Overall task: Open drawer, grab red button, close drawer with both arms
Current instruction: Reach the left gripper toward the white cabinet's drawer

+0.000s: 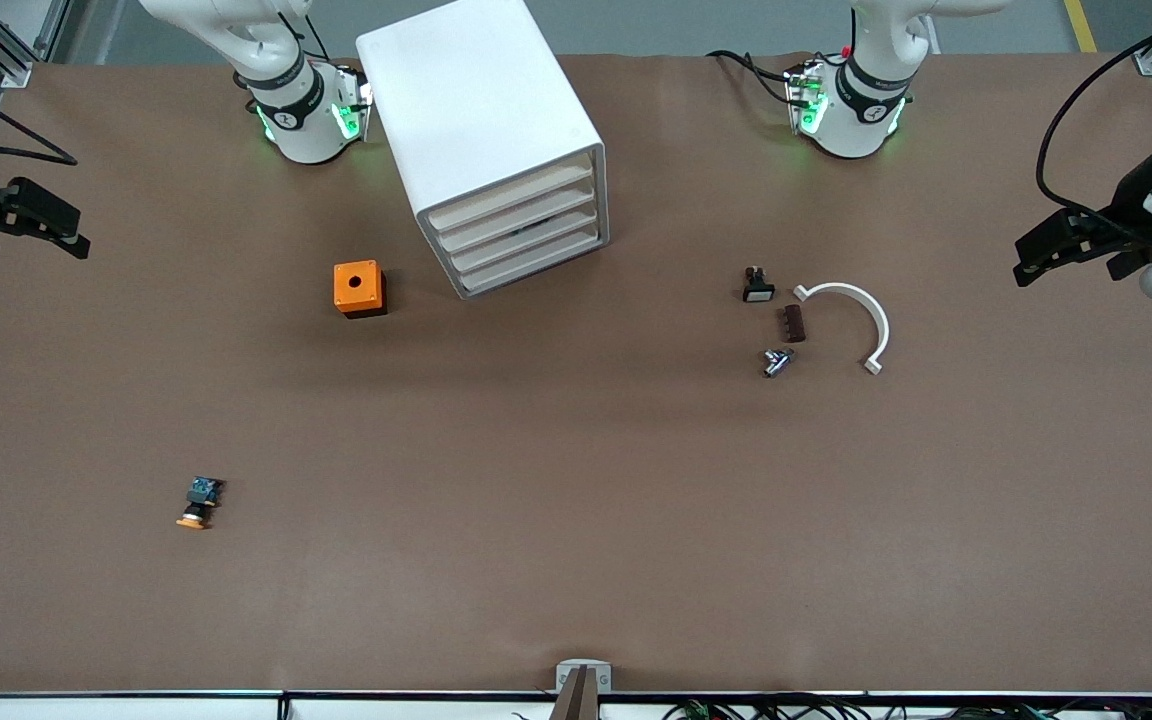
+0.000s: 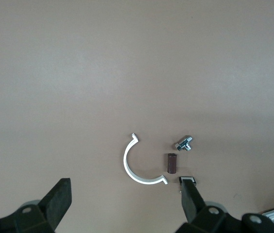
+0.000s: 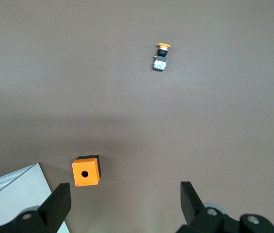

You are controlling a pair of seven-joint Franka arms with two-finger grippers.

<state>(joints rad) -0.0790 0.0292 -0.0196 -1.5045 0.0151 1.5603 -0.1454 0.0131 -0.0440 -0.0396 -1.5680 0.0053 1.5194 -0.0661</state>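
— Where's the red button?

— Not visible — likely inside the cabinet (image 1: 496, 140), whose drawers (image 1: 521, 235) all sit closed. The one lying out near the front camera is the orange-capped button (image 1: 198, 502).

— And the arms?

— Both wait high at the table's ends — left gripper (image 1: 1071, 243) and right gripper (image 1: 21, 222) spread wide, holding nothing.

Table (image 1: 576, 500): matt brown, smooth covering. Drawer cabinet (image 1: 481, 110): smooth white plastic, slight sheen. Orange box (image 1: 357, 287): matt plastic. Curved clip (image 1: 861, 312): white plastic. Small bolt (image 1: 777, 361): shiny metal. Dark block (image 1: 794, 323): possibly matt plastic.
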